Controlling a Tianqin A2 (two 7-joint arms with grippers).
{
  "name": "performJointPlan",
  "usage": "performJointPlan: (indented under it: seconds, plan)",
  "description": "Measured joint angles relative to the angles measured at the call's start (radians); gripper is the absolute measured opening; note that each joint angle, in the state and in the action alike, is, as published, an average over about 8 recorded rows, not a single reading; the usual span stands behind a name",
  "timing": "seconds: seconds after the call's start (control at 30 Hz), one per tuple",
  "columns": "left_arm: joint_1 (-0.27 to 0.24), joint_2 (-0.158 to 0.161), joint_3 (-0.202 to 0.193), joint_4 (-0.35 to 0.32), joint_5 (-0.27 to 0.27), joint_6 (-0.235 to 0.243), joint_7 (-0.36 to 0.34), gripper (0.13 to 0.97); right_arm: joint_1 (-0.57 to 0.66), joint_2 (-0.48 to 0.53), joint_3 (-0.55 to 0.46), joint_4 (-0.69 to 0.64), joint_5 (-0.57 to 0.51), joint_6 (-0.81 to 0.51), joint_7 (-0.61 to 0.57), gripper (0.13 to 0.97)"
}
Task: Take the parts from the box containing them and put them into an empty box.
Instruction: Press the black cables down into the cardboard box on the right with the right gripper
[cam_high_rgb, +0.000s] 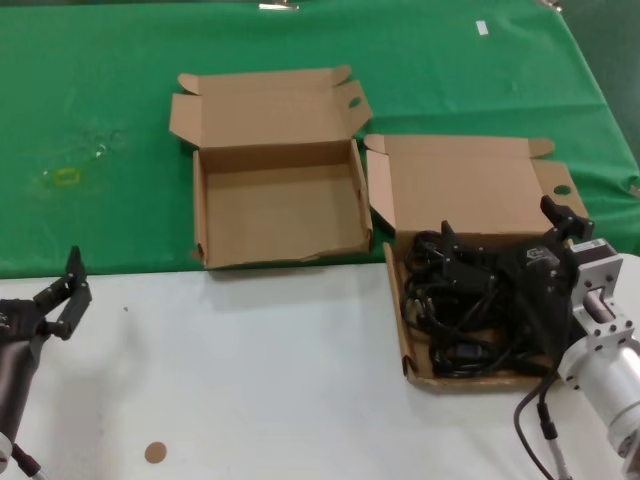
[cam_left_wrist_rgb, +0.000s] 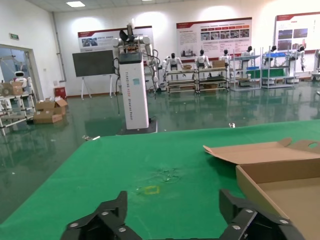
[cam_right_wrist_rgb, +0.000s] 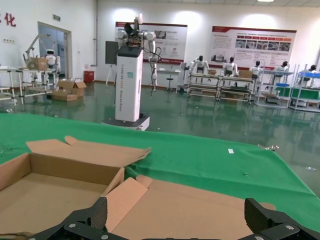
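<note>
Black coiled power cords (cam_high_rgb: 462, 315) fill your wide low-walled cardboard box (cam_high_rgb: 470, 195), so your right pincer (cam_high_rgb: 505, 238) hovers open over them. Your left pincer (cam_high_rgb: 62, 290) waits open above the white tabletop (cam_high_rgb: 250, 380), clear of the empty taller-walled cardboard box (cam_high_rgb: 280, 205)

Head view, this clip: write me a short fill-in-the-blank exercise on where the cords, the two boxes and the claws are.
1. The coiled black power cords lie in the cardboard box on the robot's ____ side.
2. The other brown cardboard box, lying on the green cloth, is ____.
3. The right claw is above the ____ with its fingers spread.
4. The left claw is open over the ____ table, far from both boxes.

Missing words: right; empty; cords; white
</note>
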Motion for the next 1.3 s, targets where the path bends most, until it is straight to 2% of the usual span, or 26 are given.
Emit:
performJointPlan:
  seconds: [0.07, 0.27, 0.63, 0.77, 0.9, 1.1, 1.3]
  plan:
    - [0.000, 0.000, 0.000, 0.000, 0.000, 0.000, 0.000, 0.728, -0.001, 0.019, -0.018, 0.006, 0.013, 0.013, 0.001, 0.966]
    - [0.000, 0.000, 0.000, 0.000, 0.000, 0.000, 0.000, 0.564, -0.003, 0.114, -0.092, 0.034, 0.075, 0.060, -0.012, 0.966]
    - [0.000, 0.000, 0.000, 0.000, 0.000, 0.000, 0.000, 0.315, 0.063, 0.387, -0.308, 0.080, 0.253, 0.122, -0.065, 0.966]
    - [0.000, 0.000, 0.000, 0.000, 0.000, 0.000, 0.000, 0.315, 0.124, 0.495, -0.413, 0.086, 0.312, 0.118, -0.082, 0.966]
    - [0.000, 0.000, 0.000, 0.000, 0.000, 0.000, 0.000, 0.255, 0.204, 0.597, -0.523, 0.087, 0.347, 0.093, -0.089, 0.966]
    - [0.000, 0.000, 0.000, 0.000, 0.000, 0.000, 0.000, 0.188, 0.329, 0.721, -0.666, 0.078, 0.309, 0.000, -0.052, 0.966]
    - [0.000, 0.000, 0.000, 0.000, 0.000, 0.000, 0.000, 0.151, 0.404, 0.783, -0.705, 0.047, 0.173, -0.150, 0.026, 0.966]
